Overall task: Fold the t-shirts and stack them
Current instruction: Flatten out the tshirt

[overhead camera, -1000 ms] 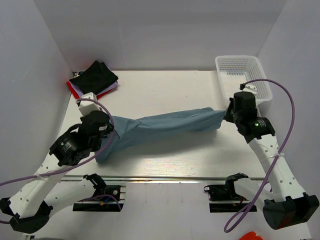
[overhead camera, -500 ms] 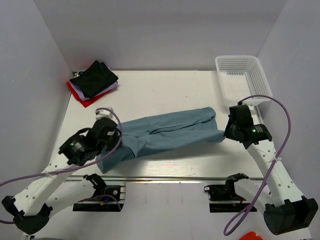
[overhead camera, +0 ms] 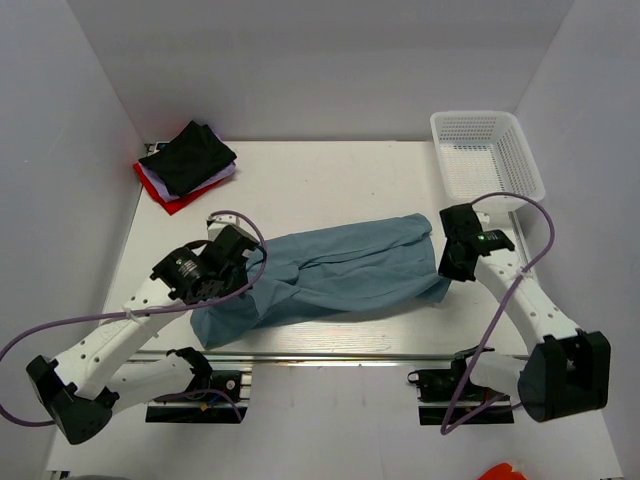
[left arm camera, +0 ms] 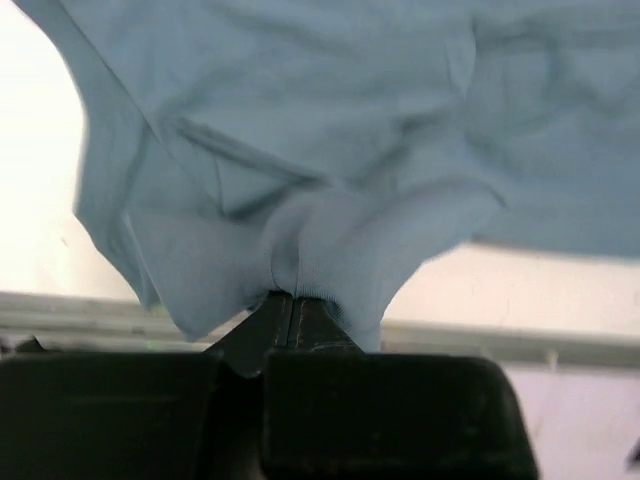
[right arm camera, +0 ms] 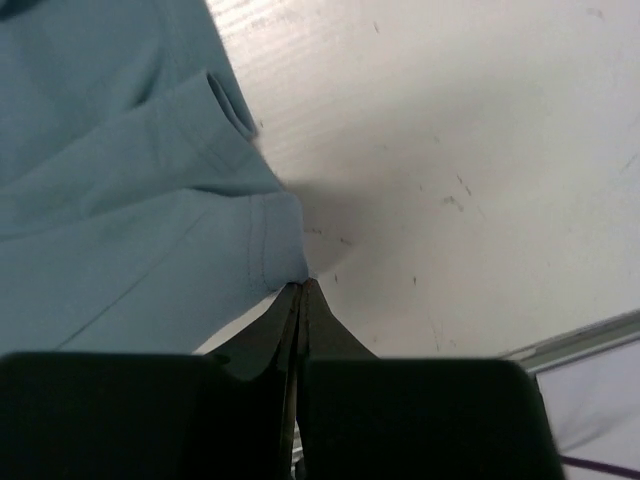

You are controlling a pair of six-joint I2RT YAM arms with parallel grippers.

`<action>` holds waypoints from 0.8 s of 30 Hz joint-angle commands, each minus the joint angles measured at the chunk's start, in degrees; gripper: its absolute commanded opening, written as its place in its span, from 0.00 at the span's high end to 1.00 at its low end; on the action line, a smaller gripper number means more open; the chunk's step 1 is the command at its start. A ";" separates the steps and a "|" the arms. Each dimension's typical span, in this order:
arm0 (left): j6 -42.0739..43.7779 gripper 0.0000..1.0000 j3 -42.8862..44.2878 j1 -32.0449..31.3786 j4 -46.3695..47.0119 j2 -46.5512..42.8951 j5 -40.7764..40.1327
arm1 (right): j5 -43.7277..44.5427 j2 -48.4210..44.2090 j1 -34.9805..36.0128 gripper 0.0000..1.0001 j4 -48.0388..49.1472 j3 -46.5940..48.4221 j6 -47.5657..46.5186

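Blue-teal t-shirt (overhead camera: 340, 270) is seen from above, spread along the table's (overhead camera: 330, 180) near edge. At the left wrist, the left gripper (left arm camera: 292, 302) is clamped on bunched shirt cloth. At the right wrist, the right gripper (right arm camera: 302, 290) is pinched on the hem corner.

— What sort of place is this?
— A robot lab, a test cell rather than a home. Plain white walls (overhead camera: 330, 70) box in a white table (overhead camera: 330, 180) on three sides.
— What else says lab?
— Two white-and-black machines, a left arm (overhead camera: 110, 335) and a right arm (overhead camera: 530, 305), are fixed along a metal rail (overhead camera: 340, 355) at the table's near edge. Purple cables (overhead camera: 236, 213) loop off them.
— But there's laundry.
— Only as work pieces: a blue shirt (overhead camera: 340, 265) spread between the arms, a pile of shirts (overhead camera: 188, 160) in the far left corner and a white basket (overhead camera: 485, 150) in the far right.
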 commanded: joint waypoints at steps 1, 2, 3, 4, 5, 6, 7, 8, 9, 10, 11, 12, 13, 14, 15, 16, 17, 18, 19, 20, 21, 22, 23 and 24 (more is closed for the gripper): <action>-1.58 1.00 3.37 0.82 5.20 2.32 -11.78 | 2.67 4.33 -0.50 1.00 5.35 4.51 -1.56; -1.58 1.00 3.38 1.52 5.21 2.85 -13.55 | 2.15 5.05 -0.42 1.00 5.97 5.99 -2.44; -1.58 1.00 3.99 1.52 7.39 2.86 -14.78 | 1.97 5.75 -0.77 1.00 7.71 6.70 -2.80; -1.06 1.00 5.13 2.22 7.41 3.47 -17.58 | 1.80 8.37 -0.68 1.00 7.64 8.36 -4.11; -1.06 1.00 6.10 2.75 8.19 3.47 -18.74 | 2.05 9.53 -1.03 1.00 7.30 9.68 -4.12; 0.07 1.00 7.85 2.75 9.94 4.08 -19.45 | 2.84 11.02 -1.03 1.00 7.29 11.79 -4.30; 2.00 1.00 8.56 2.75 10.91 4.09 -21.11 | 2.76 11.55 -0.95 1.00 7.64 13.72 -5.17; 3.50 1.00 9.09 3.28 12.40 4.09 -21.73 | 2.24 12.43 -1.29 1.00 9.04 14.61 -5.18; 5.86 1.00 9.09 3.28 17.90 4.09 -21.74 | 1.71 12.96 -1.12 1.00 11.31 16.62 -5.35; 9.89 1.00 9.09 3.28 20.56 4.09 -21.74 | -0.30 13.14 -1.30 1.00 13.51 17.08 -5.70; 12.10 1.00 9.09 3.80 23.11 4.09 -21.74 | -2.14 13.66 -1.39 1.00 14.84 17.43 -5.88; 14.56 1.00 10.22 3.81 25.49 4.87 -21.74 | -4.16 13.76 -1.30 1.00 15.90 18.82 -6.58; 15.37 1.00 11.63 3.81 26.56 7.14 -22.70 | -4.62 14.10 -1.47 1.00 17.82 19.62 -6.41; 17.29 1.00 13.21 4.33 27.44 8.47 -24.10 | -4.88 15.15 -1.56 1.00 18.27 20.41 -6.84; 18.62 1.00 16.70 4.34 28.06 9.70 -26.90 | -4.19 15.60 -1.47 1.00 18.37 23.81 -7.37; 21.33 1.00 18.48 4.34 29.54 11.72 -28.75 | -3.75 15.86 -1.73 1.00 18.71 25.24 -7.46; 23.70 1.00 21.63 4.86 31.21 12.26 -30.94 | -2.61 16.30 -1.56 1.00 18.98 28.74 -8.24; 26.16 1.00 23.05 4.86 32.88 12.26 -31.49 | -2.60 16.39 -1.65 1.00 20.55 29.81 -8.69; 28.89 1.00 24.37 4.86 37.51 12.26 -32.02 | -2.51 16.13 -1.74 1.00 21.35 32.44 -9.21; 34.92 1.00 25.34 4.86 40.16 12.26 -32.02 | -2.16 16.22 -1.65 1.00 22.05 33.94 -10.87; 38.02 1.00 26.83 4.86 42.89 10.96 -32.02 | -1.64 15.78 -1.82 1.00 22.49 35.26 -11.59; 40.93 1.00 27.54 4.86 47.88 10.34 -31.41 | -1.72 15.60 -1.74 1.00 23.45 39.10 -12.38; 45.39 1.00 29.12 4.86 49.67 9.72 -30.62 | -1.81 15.43 -1.74 1.00 24.51 40.45 -14.82; 47.00 1.00 30.09 4.86 50.81 8.93 -30.09 | -2.07 14.64 -1.65 1.00 25.13 43.68 -15.54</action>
